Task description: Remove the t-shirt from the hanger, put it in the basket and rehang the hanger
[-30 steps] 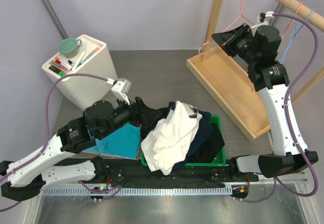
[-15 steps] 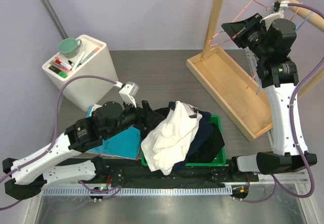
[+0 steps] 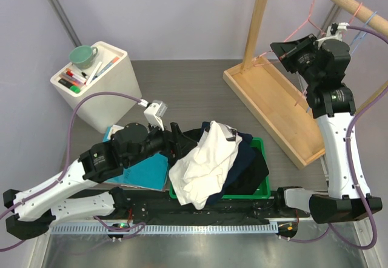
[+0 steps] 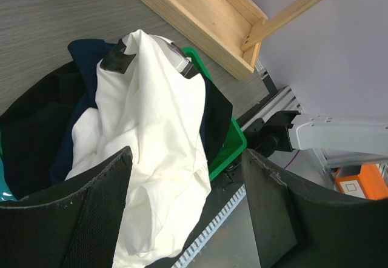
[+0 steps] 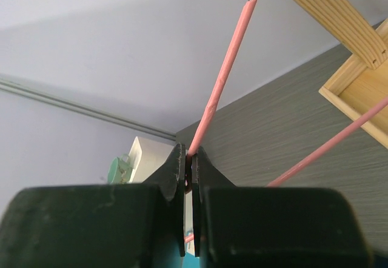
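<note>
T-shirt [image 3: 200,165] — white, soft, crumpled — heaped on navy clothes [image 3: 251,162] in green plastic bin [image 3: 259,142]. Left gripper [image 3: 182,140] just beside heap, jaws wide, holding nothing. Right gripper [image 5: 188,159] pinched tight on thin pink wire hanger [image 5: 225,68].

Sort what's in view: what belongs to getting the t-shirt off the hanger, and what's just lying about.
Job in hand:
pink hanger, pinched by the right gripper
white t-shirt, heaped on the green bin
left gripper, open over it

Lying about:
wooden tray
white box
green mug
teal item
navy garment
</note>
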You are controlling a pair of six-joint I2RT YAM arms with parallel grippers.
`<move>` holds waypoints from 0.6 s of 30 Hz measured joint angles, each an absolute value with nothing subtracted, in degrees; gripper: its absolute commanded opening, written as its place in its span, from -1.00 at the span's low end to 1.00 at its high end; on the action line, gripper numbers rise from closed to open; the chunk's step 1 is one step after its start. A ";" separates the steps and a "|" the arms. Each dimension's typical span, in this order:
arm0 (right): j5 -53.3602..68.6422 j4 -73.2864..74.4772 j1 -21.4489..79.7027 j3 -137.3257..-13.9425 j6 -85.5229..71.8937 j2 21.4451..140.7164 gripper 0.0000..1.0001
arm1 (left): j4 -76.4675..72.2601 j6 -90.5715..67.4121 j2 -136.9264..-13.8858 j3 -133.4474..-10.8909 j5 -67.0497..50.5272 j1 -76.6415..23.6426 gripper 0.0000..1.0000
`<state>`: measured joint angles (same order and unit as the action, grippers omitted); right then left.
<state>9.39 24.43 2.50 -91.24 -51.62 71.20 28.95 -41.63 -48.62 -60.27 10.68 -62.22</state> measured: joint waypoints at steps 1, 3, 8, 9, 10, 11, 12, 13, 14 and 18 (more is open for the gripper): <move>8.99 24.47 2.50 -90.50 -51.68 70.30 -0.98 | 28.95 -41.63 -48.47 -59.99 10.66 -62.22 0.47; 8.16 24.60 2.50 -89.27 -51.88 68.45 -0.96 | 28.95 -41.63 -48.27 -59.51 10.63 -62.22 0.47; 7.07 25.71 2.50 -87.59 -52.47 65.17 -0.66 | 28.82 -41.67 -47.99 -59.05 10.41 -62.22 0.47; 7.03 25.85 2.50 -87.35 -52.51 64.84 -0.57 | 28.73 -41.69 -47.86 -58.87 10.39 -62.22 0.47; 7.03 25.96 2.50 -87.15 -52.49 64.66 -0.51 | 28.71 -41.76 -47.70 -58.72 10.37 -62.22 0.47; 7.14 26.30 2.50 -87.11 -52.38 64.62 -0.45 | 28.69 -41.82 -47.55 -58.54 10.31 -62.22 0.47; 7.22 26.76 2.48 -87.11 -52.23 64.62 -0.35 | 28.64 -41.85 -47.42 -58.46 10.26 -62.22 0.47; 7.44 27.40 2.48 -87.09 -52.03 64.62 -0.27 | 28.60 -41.87 -47.18 -58.33 10.24 -62.22 0.47; 7.68 28.18 2.50 -87.11 -51.51 64.62 -0.19 | 28.62 -41.89 -46.92 -58.22 10.24 -62.22 0.47; 8.54 31.92 2.48 -87.11 -48.60 64.18 0.20 | 28.58 -42.06 -45.52 -57.84 10.26 -62.22 0.47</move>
